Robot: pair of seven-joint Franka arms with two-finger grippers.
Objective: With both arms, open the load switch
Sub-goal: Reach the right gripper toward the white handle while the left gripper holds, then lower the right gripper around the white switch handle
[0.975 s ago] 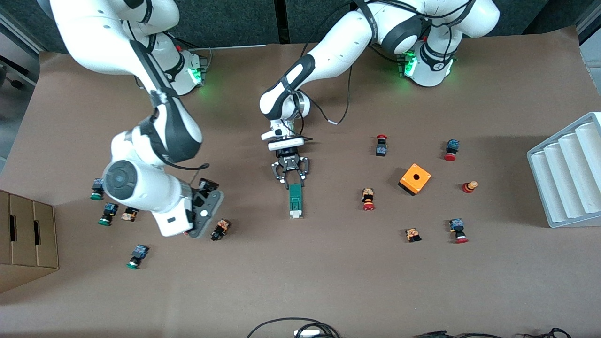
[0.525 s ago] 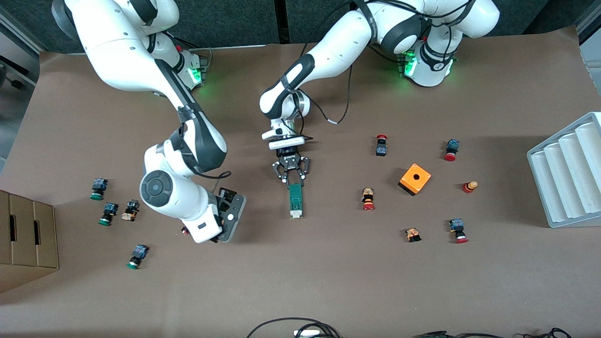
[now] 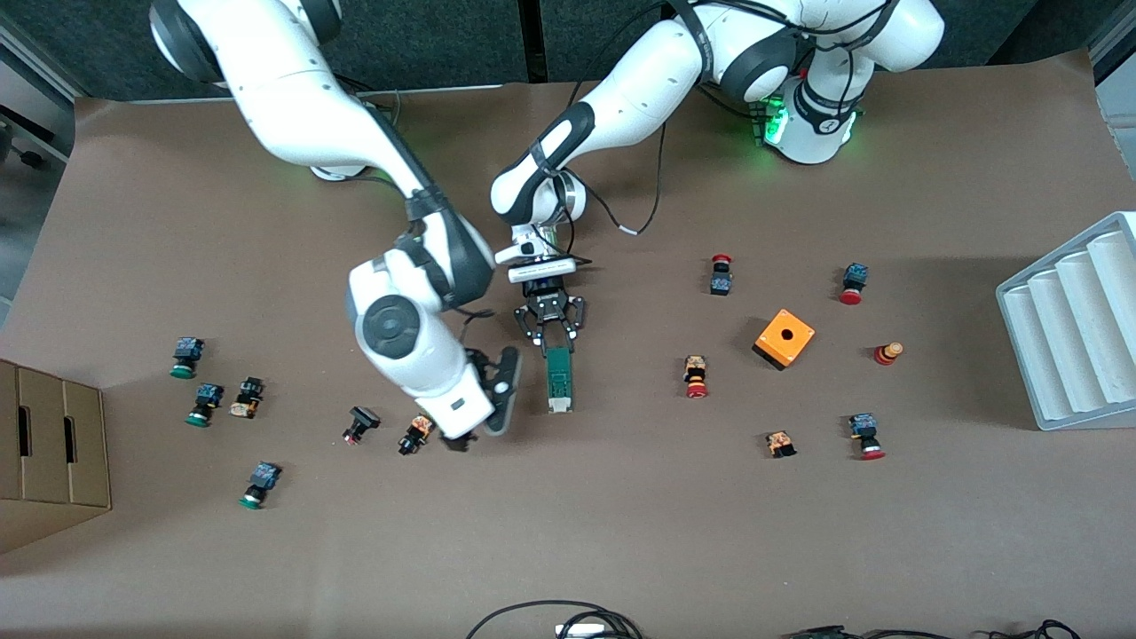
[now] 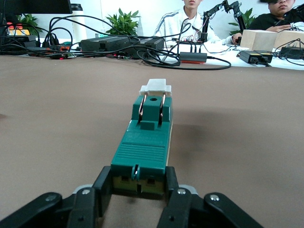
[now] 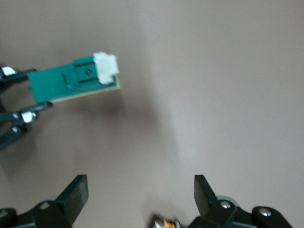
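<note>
At the right arm's end of the table [image 3: 133, 550] stands a cardboard box [image 3: 53, 453], and near it lie several small green-capped push buttons [image 3: 184, 357], scattered well apart. A little nearer the middle lie a dark button [image 3: 358, 424] and an orange-and-black one [image 3: 415, 434], close together.

The right gripper [image 3: 484, 410] hangs well above the table beside these two, its fingers [image 5: 76, 194] spread wide with nothing between them – its wrist view looks down on bare brown table and, off to one edge, the switch.

The load switch [image 3: 557, 380] lies flat near the middle of the table, just beside the right gripper, its long axis running toward the front camera. Its white sliding piece [image 3: 558, 406] sits at the end nearer that camera. The left gripper [image 3: 551, 341] is down at table level on the other end, its fingers [image 4: 173, 197] clenched on the green body – the left wrist view shows the pads [image 4: 105, 187] pressed against both sides of the block.

Toward the left arm's end are red-capped push buttons [image 3: 696, 376], an orange cube box [image 3: 784, 338] with a hole in its top, and a pale grey ridged tray [image 3: 1074, 328] at the table's edge.
</note>
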